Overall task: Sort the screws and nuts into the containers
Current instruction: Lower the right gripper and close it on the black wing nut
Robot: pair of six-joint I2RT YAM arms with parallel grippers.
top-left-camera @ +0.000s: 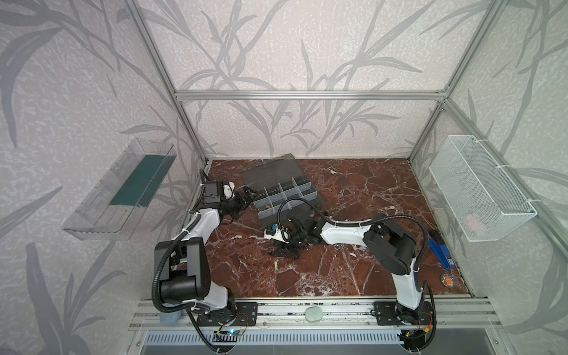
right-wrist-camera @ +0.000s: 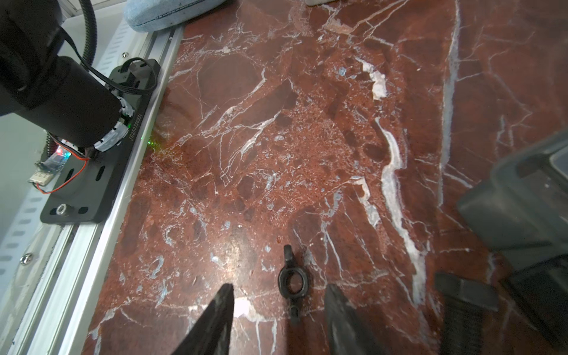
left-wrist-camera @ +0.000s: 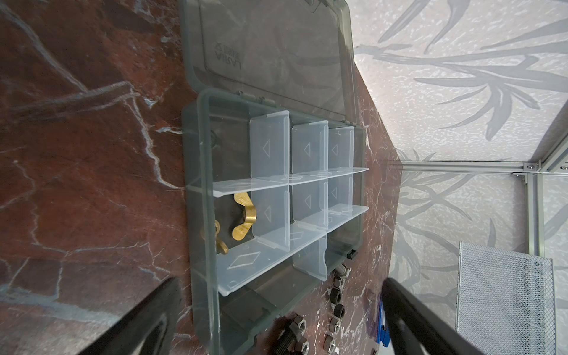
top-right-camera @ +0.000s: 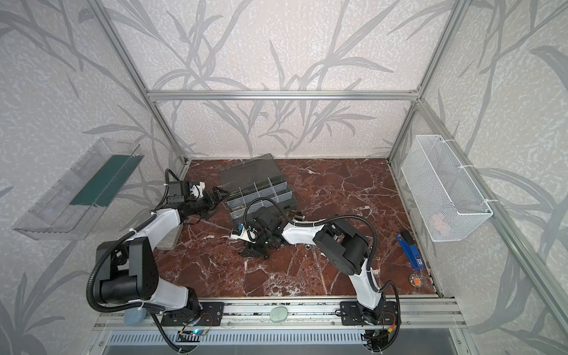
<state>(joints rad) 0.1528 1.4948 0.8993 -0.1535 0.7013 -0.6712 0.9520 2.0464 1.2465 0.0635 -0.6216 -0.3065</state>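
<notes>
The dark grey case of containers [top-left-camera: 308, 201] [top-right-camera: 284, 196] lies open at the back. One cell [left-wrist-camera: 236, 242] holds brass wing nuts [left-wrist-camera: 244, 219]. Several black and silver nuts [left-wrist-camera: 335, 296] and a black screw [left-wrist-camera: 285, 338] lie on the marble beside the case. My left gripper [top-left-camera: 247, 195] [top-right-camera: 219, 195] [left-wrist-camera: 276, 325] stands wide open at the case's left end, holding nothing. My right gripper [top-left-camera: 284, 250] [top-right-camera: 253, 250] [right-wrist-camera: 279, 292] points down in front of the case. It is open, and a black wing nut [right-wrist-camera: 292, 281] lies flat between its fingertips [right-wrist-camera: 226, 295], untouched.
A big black bolt [right-wrist-camera: 464, 304] lies close beside the right gripper, near the case corner [right-wrist-camera: 522, 199]. A blue stapler [top-left-camera: 441, 250] and a small round item [top-left-camera: 446, 280] sit at the right edge. White mesh basket [top-left-camera: 479, 187] and clear tray [top-left-camera: 123, 190] hang on the walls.
</notes>
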